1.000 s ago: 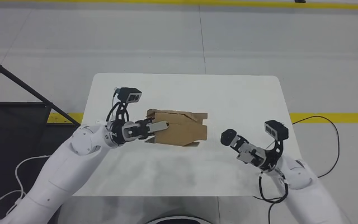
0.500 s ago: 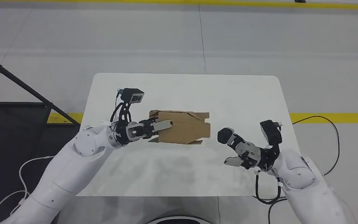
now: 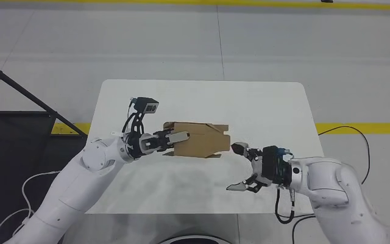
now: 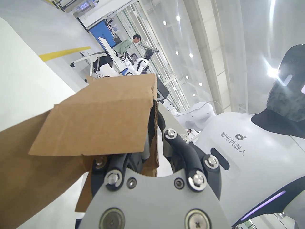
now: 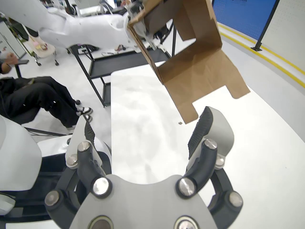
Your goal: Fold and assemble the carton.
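Pinching one end of the carton (image 3: 198,139) with left gripper (image 3: 175,138), lifted over the table's (image 3: 268,104) middle. Holding right gripper (image 3: 239,168) spread wide just beside its notched flap edge, not touching.

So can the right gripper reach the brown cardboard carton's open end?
Probably yes: the right gripper is open and faces that end of the carton, nothing between them; the left gripper holds the far end.
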Controlling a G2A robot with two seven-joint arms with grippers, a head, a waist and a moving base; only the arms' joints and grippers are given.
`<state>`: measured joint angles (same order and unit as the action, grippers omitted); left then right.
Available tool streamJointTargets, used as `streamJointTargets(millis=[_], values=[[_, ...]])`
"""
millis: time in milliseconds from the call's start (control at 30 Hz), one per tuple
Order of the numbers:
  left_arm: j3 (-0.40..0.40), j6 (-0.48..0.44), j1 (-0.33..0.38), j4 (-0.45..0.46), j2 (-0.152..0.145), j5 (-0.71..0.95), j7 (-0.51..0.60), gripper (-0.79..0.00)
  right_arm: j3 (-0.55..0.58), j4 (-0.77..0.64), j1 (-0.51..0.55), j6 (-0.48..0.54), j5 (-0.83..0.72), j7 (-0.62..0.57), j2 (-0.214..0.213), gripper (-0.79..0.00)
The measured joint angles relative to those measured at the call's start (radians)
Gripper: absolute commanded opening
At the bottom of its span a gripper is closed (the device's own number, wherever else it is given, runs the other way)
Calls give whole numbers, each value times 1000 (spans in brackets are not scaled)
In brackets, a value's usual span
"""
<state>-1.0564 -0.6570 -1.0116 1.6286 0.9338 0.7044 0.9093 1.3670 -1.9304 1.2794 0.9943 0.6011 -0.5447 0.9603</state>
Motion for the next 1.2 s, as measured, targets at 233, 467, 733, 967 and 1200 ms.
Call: streamJointTargets(millis=[233, 467, 733, 967, 1200], values=[[0, -1, 0, 0, 0, -1, -1, -785, 0, -2, 0, -2, -54, 0, 0, 0], [-9, 19, -15, 25, 4, -33, -29, -785, 51, -127, 35, -96, 207, 112, 6, 0], [-21, -66, -21, 23, 12, -72, 23, -785, 63, -183, 82, -220, 439, 262, 14, -166], [-33, -130, -35, 24, 18, -106, 24, -785, 96, -210, 123, -247, 501, 352, 14, -252], [-39, -142, -42, 23, 22, -98, 43, -785, 108, -223, 144, -216, 510, 392, 12, -314]])
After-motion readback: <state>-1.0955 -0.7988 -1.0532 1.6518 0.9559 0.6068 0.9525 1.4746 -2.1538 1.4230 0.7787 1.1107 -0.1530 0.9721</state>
